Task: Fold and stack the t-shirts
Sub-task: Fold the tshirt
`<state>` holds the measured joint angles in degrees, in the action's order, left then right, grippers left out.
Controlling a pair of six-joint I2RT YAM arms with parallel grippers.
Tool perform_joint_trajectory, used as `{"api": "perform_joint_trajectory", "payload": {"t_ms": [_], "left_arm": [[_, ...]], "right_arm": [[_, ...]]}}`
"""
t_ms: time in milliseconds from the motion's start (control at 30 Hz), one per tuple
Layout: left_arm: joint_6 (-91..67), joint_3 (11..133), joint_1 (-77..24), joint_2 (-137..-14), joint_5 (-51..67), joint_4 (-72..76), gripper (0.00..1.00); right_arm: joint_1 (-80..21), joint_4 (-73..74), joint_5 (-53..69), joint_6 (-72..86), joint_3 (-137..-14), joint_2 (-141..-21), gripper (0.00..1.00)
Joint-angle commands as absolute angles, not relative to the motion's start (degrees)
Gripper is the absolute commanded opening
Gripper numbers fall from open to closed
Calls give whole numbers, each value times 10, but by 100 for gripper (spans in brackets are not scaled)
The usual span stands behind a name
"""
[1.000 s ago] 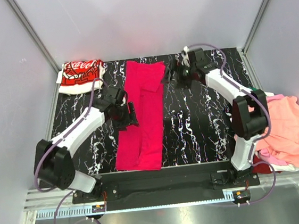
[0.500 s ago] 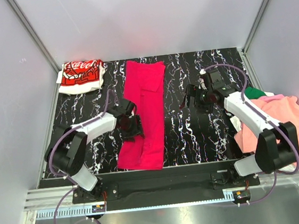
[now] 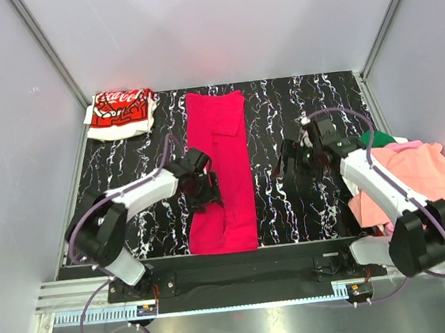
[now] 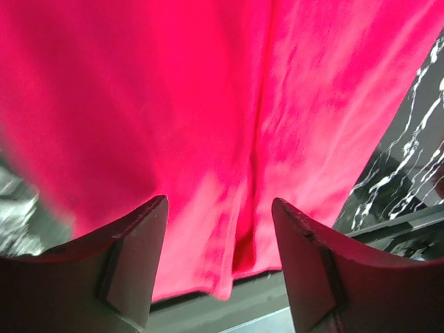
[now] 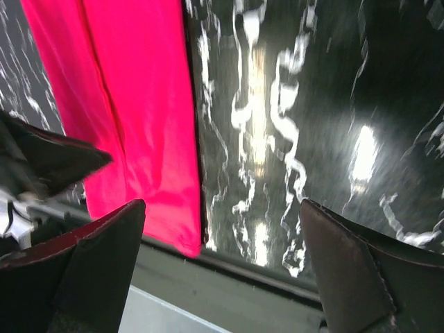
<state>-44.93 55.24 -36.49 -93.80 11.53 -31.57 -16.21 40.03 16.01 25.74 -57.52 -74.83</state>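
A crimson-pink t-shirt lies folded into a long narrow strip down the middle of the table, reaching its near edge. My left gripper hovers open over the strip's left edge; in the left wrist view its fingers straddle the pink cloth without pinching it. My right gripper stands wide open above bare table to the right of the strip, whose near right corner shows in the right wrist view. A folded white t-shirt with red logo print sits at the back left corner.
A heap of salmon-orange, pink and green t-shirts lies off the table's right side by the right arm's base. The black marbled table has metal frame rails at its sides and a near ledge.
The right gripper swung from the shirt's far end down to mid-table on the right. The left gripper moved nearer and rightward, and the strip's near end shifted right, lying straighter.
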Motion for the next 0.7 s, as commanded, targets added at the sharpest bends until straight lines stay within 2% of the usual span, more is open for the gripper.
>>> {"api": "perform_joint_trajectory", "payload": {"t_ms": [0,100,233,400,567,667], "left_arm": [[-442,587,-367,-840,38,-403,68],[-444,576,-366,-772,-24,-467,72],[-467,499,-366,-700,-29,-481,73],[-504,375,-366,-615,12,-451,72],[-522,321,-366,-564,19,-443,72],[-526,312,-366,-556,21,-448,72]], "right_arm": [[-219,402,211,311,-517,-694,100],[-317,366,212,393,-462,-680,100],[-394,311,206,487,-399,-680,97],[-448,254,199,558,-365,-700,83],[-489,235,179,572,-375,-764,66],[-494,239,165,580,-383,-779,65]]}}
